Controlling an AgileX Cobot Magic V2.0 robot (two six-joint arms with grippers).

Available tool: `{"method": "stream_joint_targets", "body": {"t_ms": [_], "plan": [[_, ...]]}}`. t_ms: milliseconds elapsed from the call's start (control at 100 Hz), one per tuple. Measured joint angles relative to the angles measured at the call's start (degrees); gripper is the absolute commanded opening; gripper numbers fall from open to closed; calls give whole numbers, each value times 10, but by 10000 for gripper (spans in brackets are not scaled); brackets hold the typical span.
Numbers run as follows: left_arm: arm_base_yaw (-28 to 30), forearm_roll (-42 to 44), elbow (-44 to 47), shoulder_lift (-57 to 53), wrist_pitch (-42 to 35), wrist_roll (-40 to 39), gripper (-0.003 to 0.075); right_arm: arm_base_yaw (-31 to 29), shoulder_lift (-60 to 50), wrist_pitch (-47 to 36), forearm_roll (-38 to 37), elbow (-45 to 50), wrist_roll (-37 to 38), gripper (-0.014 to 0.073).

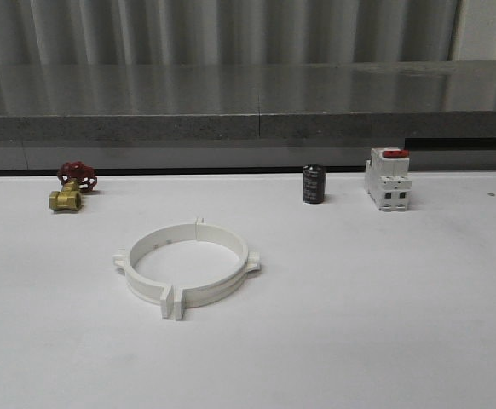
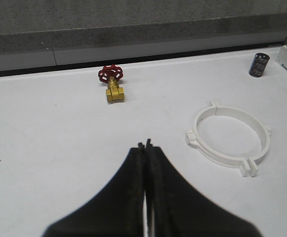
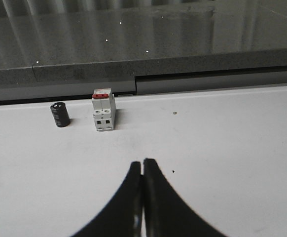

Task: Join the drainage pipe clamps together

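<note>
Two white drainage pipe clamps [image 1: 187, 267] lie flat as one ring, left of the tabletop's middle, end tabs meeting at near and far seams. Left jaws [image 2: 145, 144], pressed together and empty, sit nearer, the ring just ahead toward centre. Right jaws [image 3: 143, 161], also closed, face the circuit breaker [image 3: 104, 111].

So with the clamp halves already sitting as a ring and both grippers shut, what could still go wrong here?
1. The drainage pipe clamps show seams at both joints; whether they are latched cannot be told, so a nudge might part them.
2. The left gripper hovers well above the table, clear of the ring.
3. The right gripper looks clear.
</note>
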Motion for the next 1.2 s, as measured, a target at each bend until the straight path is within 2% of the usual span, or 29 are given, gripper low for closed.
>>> {"method": "stream_joint_targets", "body": {"t_ms": [260, 460, 1200], "plan": [[0, 0, 0, 0, 0, 0, -20, -11, -12, -90, 26, 89, -24, -67], [0, 0, 0, 0, 0, 0, -20, -11, -12, -134, 28, 109, -24, -67], [0, 0, 0, 0, 0, 0, -20, -11, -12, -140, 30, 109, -24, -67]]}}
